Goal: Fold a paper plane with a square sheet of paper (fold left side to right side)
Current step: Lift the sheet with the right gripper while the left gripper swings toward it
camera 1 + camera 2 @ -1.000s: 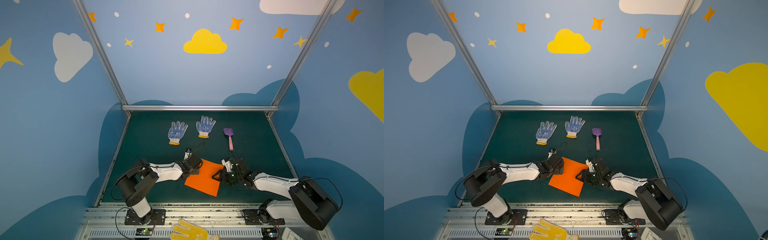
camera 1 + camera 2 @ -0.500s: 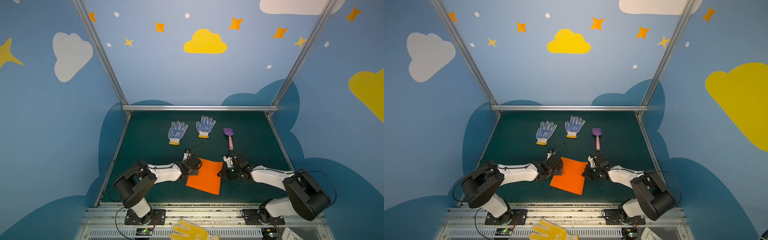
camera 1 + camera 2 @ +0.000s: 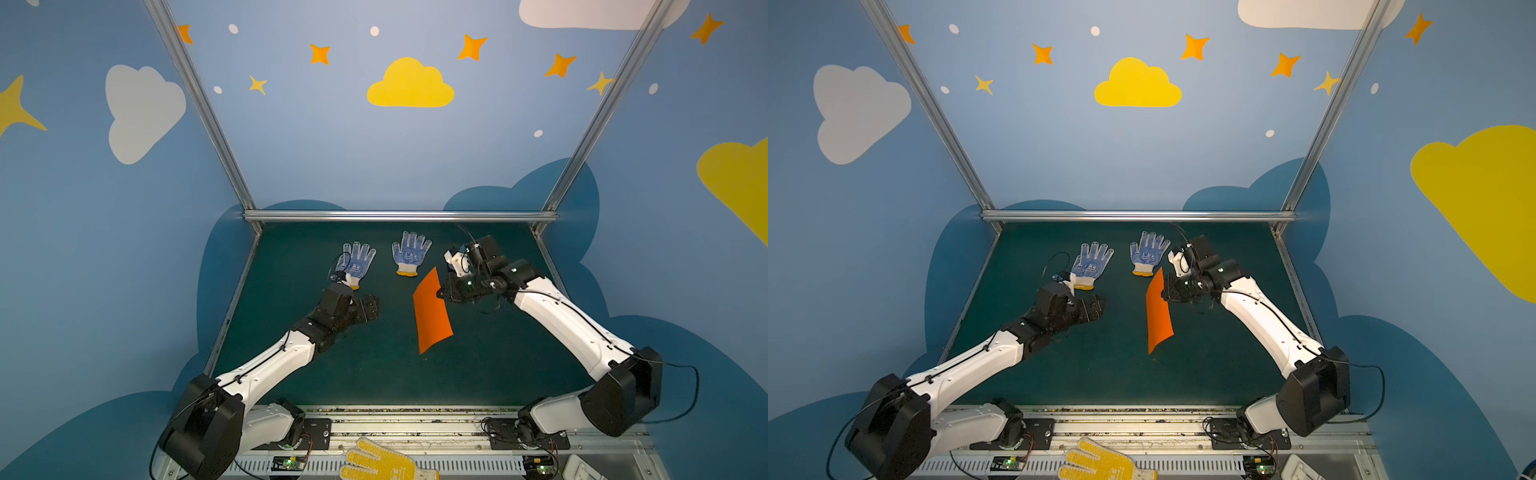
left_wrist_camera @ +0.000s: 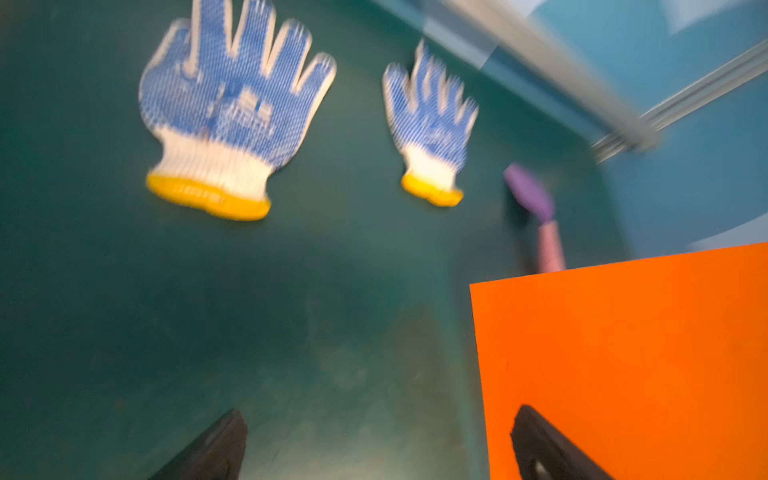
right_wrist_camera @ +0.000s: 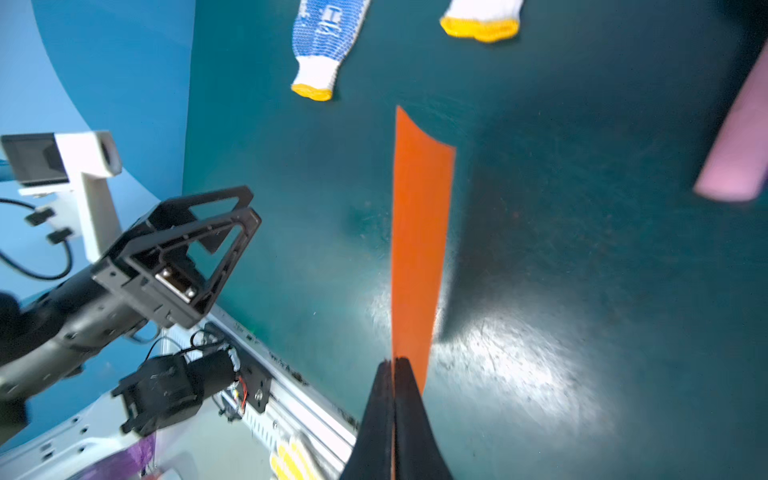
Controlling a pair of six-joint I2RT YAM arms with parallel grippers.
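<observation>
The square sheet of paper [image 3: 430,311] [image 3: 1158,311] is bright orange and unfolded. It hangs above the green table, turned nearly on edge in both top views. My right gripper [image 3: 440,293] [image 3: 1165,291] [image 5: 392,365] is shut on the sheet's [image 5: 419,232] far right edge. My left gripper [image 3: 370,307] [image 3: 1096,307] [image 4: 382,440] stands open to the left of the sheet [image 4: 623,353], apart from it, with nothing between its fingers. No paper plane is in view.
Two blue-dotted gloves [image 3: 355,262] [image 3: 409,255] lie at the back of the table [image 3: 374,374]. A purple-and-pink toy shovel [image 4: 536,203] lies right of them, behind my right gripper in both top views. A yellow glove [image 3: 382,461] rests on the front rail.
My right gripper has shut on the sheet's right edge and lifted it off the table, moving back. The left gripper has risen, still open, and is now clear of the sheet.
</observation>
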